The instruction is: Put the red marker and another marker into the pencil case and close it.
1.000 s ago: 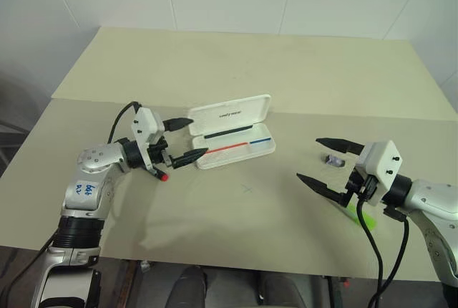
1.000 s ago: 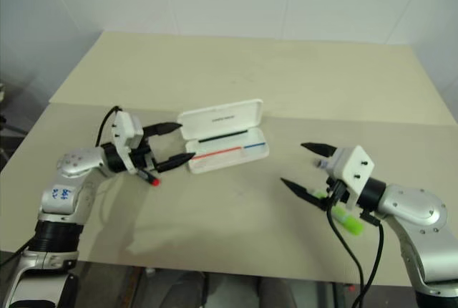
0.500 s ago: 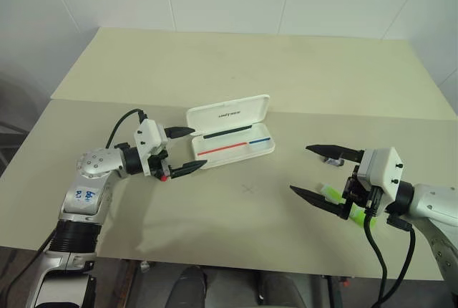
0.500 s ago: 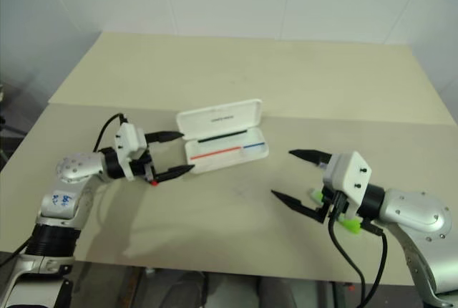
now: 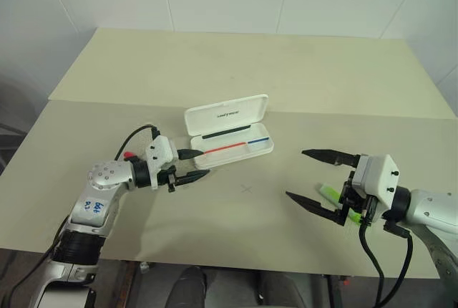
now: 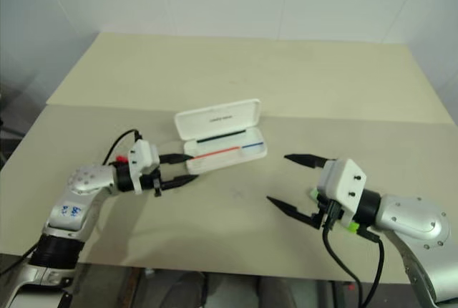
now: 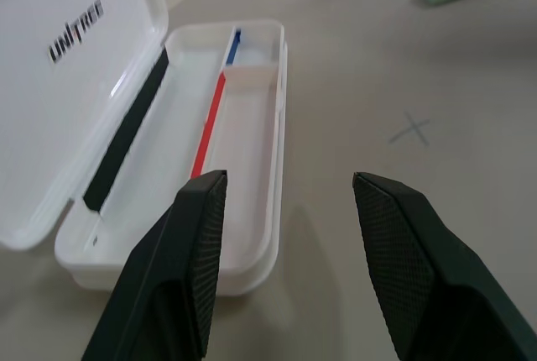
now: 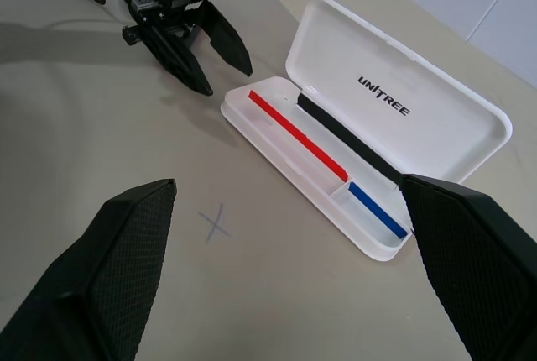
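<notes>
Lowered toward the counter (image 5: 286, 71), the left gripper (image 5: 192, 165) is now narrowed yet parted, empty, just before the open pencil case (image 5: 230, 133). The red marker (image 5: 130, 155) is mostly hidden behind that arm. The lime-green highlighter (image 5: 336, 200) is partly covered by the wide-open right gripper (image 5: 320, 182).

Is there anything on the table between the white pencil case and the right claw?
Only a pencilled X mark; otherwise the stretch between the pencil case and right claw is bare, seen from the head views.
</notes>
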Motion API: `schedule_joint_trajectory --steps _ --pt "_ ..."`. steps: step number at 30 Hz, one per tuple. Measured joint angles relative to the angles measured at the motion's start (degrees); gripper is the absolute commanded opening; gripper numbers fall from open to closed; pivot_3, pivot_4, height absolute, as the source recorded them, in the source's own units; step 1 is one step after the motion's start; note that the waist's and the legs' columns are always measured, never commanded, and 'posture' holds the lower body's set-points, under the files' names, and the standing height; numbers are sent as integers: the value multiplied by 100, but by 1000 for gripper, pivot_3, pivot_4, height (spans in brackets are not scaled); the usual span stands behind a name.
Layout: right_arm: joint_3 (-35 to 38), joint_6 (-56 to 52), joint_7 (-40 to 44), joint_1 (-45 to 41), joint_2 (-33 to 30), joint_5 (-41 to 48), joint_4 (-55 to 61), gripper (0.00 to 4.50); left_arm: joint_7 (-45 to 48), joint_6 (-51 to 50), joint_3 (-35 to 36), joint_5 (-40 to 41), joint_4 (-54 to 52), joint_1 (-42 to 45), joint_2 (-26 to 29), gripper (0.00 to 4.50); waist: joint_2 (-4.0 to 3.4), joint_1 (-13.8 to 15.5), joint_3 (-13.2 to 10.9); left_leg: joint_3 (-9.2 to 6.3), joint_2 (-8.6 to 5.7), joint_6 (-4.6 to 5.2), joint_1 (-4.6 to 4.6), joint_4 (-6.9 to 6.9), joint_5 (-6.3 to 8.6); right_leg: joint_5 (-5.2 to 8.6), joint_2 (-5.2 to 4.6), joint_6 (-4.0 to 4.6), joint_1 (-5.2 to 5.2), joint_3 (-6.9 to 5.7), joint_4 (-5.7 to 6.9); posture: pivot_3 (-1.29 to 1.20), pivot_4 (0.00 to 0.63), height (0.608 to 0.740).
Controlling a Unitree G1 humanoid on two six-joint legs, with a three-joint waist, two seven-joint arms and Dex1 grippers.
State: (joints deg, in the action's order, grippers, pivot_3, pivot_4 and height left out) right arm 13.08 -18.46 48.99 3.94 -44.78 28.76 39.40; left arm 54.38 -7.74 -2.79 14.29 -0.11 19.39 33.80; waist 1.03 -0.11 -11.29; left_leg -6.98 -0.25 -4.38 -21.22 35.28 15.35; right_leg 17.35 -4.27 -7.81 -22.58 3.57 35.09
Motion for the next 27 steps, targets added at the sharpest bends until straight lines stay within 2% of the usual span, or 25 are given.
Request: schedule_joint_trajectory --steps 14,26,27 --pt "-193 58 -255 -116 200 -186 -2 4500 -316 -177 -287 -410 597 486 -250 2528 0 -3 0 0 0 0 -1 0 0 0 0 -1 0 0 0 0 150 740" --pt "-222 27 -617 -233 288 -187 80 4500 45 -306 -770 -720 1042 1060 -337 2528 0 -14 0 -1 0 0 2 0 -1 0 3 -1 0 0 4 0 150 740" --pt "-249 20 -642 -265 294 -188 80 4500 54 -319 -785 -752 1070 1096 -337 2171 0 -12 0 -1 0 0 2 0 -1 0 3 -1 0 0 4 0 150 740"
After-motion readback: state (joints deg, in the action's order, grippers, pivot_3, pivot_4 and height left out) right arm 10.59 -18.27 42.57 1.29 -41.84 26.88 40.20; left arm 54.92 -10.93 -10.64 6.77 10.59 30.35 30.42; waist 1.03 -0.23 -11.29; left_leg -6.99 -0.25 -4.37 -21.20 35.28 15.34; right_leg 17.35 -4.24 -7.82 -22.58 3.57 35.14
